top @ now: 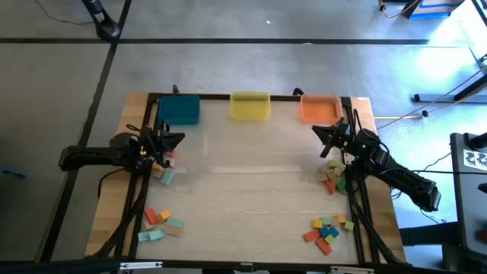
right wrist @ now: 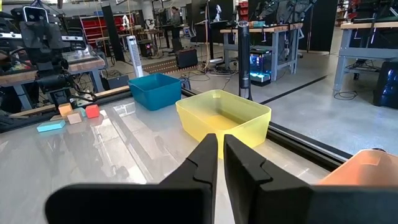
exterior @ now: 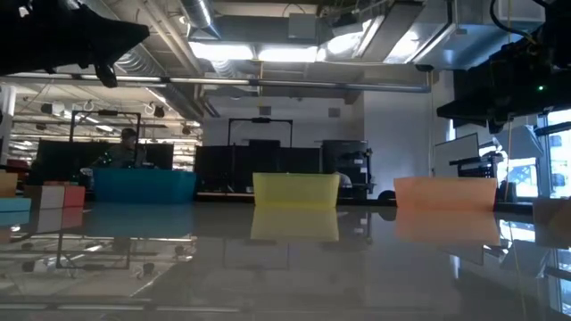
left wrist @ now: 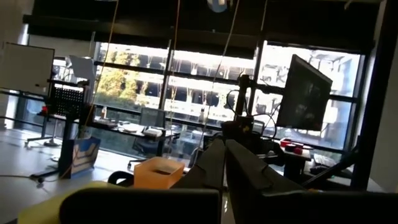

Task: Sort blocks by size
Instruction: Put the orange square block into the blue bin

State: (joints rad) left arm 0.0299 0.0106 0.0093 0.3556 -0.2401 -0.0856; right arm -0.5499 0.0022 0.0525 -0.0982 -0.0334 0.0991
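The blocks lie in several small heaps on the table: two on the left (top: 163, 173) (top: 161, 224) and two on the right (top: 332, 176) (top: 327, 230). They are orange, red, teal, yellow, green and tan. My left gripper (top: 180, 138) hovers shut over the table's left side, above the farther left heap, tipped upward toward the room (left wrist: 224, 163). My right gripper (top: 316, 130) hovers shut over the table's right side, pointing level toward the yellow bin (right wrist: 220, 147). Neither holds anything. In the right wrist view a few blocks (right wrist: 68, 115) rest flat on the table.
Three bins stand in a row along the table's far edge: blue (top: 179, 110), yellow (top: 250, 106) and orange (top: 319, 108). A dark frame (top: 228, 97) runs around the table. The middle of the table (top: 251, 190) is free room. A person sits far off in the room (exterior: 130, 147).
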